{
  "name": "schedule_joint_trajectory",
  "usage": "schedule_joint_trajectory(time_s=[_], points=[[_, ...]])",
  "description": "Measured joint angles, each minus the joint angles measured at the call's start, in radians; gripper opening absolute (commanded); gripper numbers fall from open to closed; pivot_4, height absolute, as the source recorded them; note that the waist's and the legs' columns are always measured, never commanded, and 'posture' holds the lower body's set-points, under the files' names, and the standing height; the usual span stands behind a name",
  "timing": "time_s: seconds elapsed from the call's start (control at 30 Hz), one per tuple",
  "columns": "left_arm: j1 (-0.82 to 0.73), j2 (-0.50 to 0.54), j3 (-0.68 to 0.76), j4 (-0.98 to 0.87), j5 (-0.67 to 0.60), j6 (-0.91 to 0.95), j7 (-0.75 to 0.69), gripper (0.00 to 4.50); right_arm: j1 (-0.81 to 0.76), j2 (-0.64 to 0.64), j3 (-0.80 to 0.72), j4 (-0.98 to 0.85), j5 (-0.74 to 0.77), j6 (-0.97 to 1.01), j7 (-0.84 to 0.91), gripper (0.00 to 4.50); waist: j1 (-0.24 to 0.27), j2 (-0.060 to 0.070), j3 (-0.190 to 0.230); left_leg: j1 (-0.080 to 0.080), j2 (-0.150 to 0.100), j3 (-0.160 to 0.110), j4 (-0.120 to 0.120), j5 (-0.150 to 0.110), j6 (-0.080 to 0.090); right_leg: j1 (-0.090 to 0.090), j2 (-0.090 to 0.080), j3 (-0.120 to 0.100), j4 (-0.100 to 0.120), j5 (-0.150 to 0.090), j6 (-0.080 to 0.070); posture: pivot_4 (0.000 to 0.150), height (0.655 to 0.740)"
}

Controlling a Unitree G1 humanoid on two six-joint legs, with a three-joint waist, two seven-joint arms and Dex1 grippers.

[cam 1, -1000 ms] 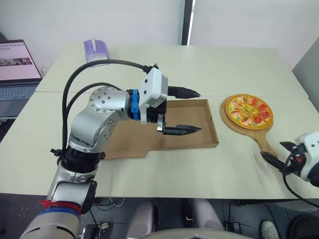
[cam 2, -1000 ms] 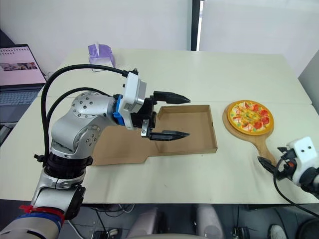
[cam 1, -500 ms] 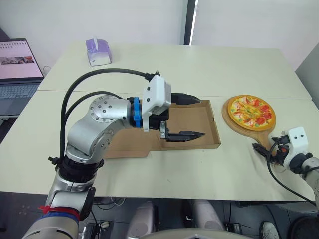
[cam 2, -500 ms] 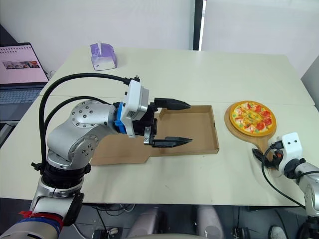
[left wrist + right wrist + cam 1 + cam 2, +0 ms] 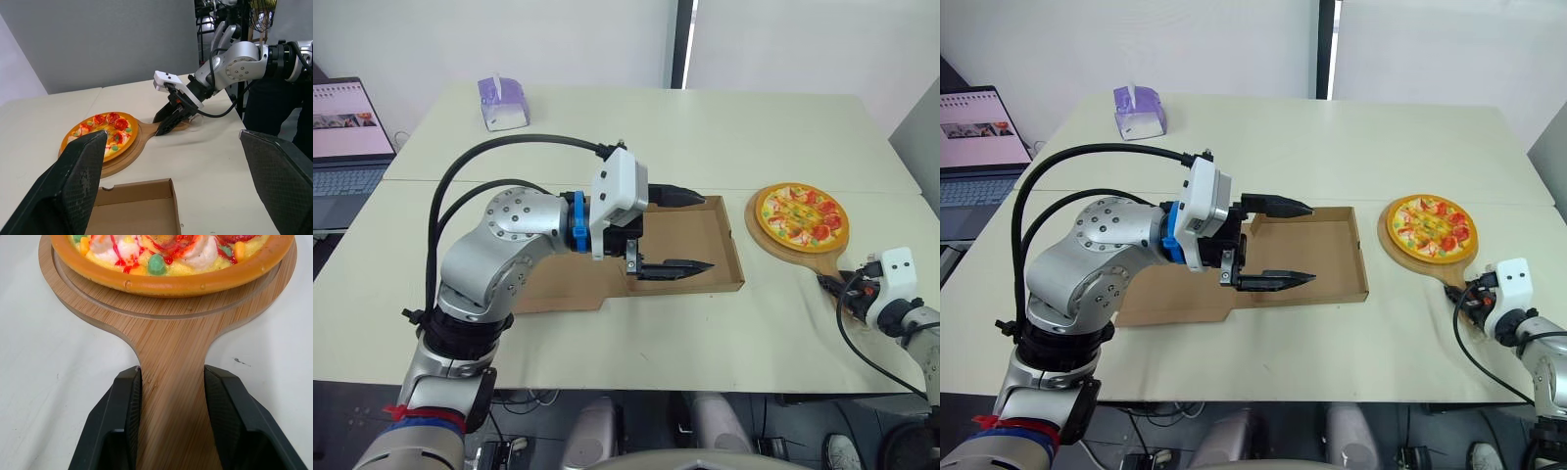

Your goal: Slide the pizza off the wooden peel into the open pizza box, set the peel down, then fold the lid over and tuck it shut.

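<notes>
So the pizza [image 5: 801,215] was sitting on the round end of the wooden peel [image 5: 771,245]. It was out on the table [image 5: 724,137], just right of the open pizza box [image 5: 690,227] and not touching it.

The right gripper [image 5: 172,372] was down at the peel's handle [image 5: 171,396]. It had a black finger [image 5: 122,421] snug against each edge and wood filling the whole gap, so it was clamped on. The very end of the handle was buried under that gripper, so I couldn't see how much stuck out behind. In the right wrist view the far part of the pizza ran off the frame, with just the near crust and a few toppings in shot.

The left gripper [image 5: 709,232] hung over the box tray with its fingers spread wide and nothing between them. One was toward the back wall and one toward the front wall. The lower one was floating above the cardboard, not brushing it.

The left arm [image 5: 514,230] blocked the tray's left end and a good chunk of the lid [image 5: 566,287]. The lid lay flat on the table, left of the tray. The fold between tray and lid was hidden too.

A laptop [image 5: 347,132] got chopped off by the left edge of the head view, its screen too small to read. A purple tissue box [image 5: 502,103] sat at the far left of the table.
</notes>
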Motion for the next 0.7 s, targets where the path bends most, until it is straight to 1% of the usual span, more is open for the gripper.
schedule_joint_trajectory(time_s=[0.3,0.4,0.47,0.5,0.53,0.6,0.7], points=[[-0.002,0.000,0.005,0.024,0.000,-0.030,0.000,4.50,-0.013,0.048,-0.018,-0.016,0.002,-0.005,-0.048,1.62,-0.005,0.000,0.001,0.000,0.000,0.000,0.000,0.000,0.000,0.000,0.000,0.000,0.000,0.000,0.000,0.150,0.7400],[-0.014,0.002,0.020,0.044,-0.003,-0.031,0.001,4.50,-0.052,0.049,-0.010,-0.016,0.002,-0.004,-0.055,1.62,-0.006,0.007,0.006,-0.001,0.000,0.001,0.000,0.000,0.000,-0.001,0.000,0.001,0.000,0.000,0.000,0.150,0.7400],[-0.027,0.014,0.044,0.061,-0.004,-0.029,0.003,4.50,-0.113,0.012,0.016,-0.016,0.002,-0.001,-0.029,1.62,-0.008,0.013,0.009,-0.002,-0.001,0.002,0.000,0.000,0.000,-0.007,0.000,0.002,0.001,0.000,0.001,0.150,0.7400],[-0.032,0.018,0.051,0.067,-0.004,-0.028,0.003,4.50,-0.136,-0.002,0.022,-0.016,0.002,-0.002,-0.017,1.62,-0.008,0.013,0.009,-0.003,-0.001,0.002,0.000,0.000,0.000,-0.009,0.000,0.002,0.001,0.001,0.000,0.150,0.7400],[-0.035,0.022,0.060,0.077,-0.007,-0.026,0.002,4.50,-0.166,-0.021,0.033,-0.016,0.002,-0.001,-0.005,1.62,-0.008,0.013,0.009,-0.004,-0.001,0.002,0.000,0.000,0.000,-0.009,0.000,0.002,0.001,0.003,-0.004,0.150,0.7400],[-0.058,0.034,0.088,0.110,-0.025,-0.010,0.003,4.50,-0.253,-0.084,0.062,-0.016,0.002,0.002,0.042,1.62,-0.008,0.014,0.011,-0.006,-0.001,0.002,-0.001,0.000,0.000,-0.012,0.000,0.001,0.001,0.003,-0.005,0.150,0.7400],[-0.086,0.062,0.131,0.141,-0.048,0.019,0.005,4.50,-0.368,-0.142,0.118,-0.005,0.000,-0.001,0.109,1.62,-0.009,0.013,0.011,-0.006,-0.001,0.001,-0.001,0.000,0.000,-0.012,0.000,0.000,0.000,0.004,-0.005,0.150,0.7400]])
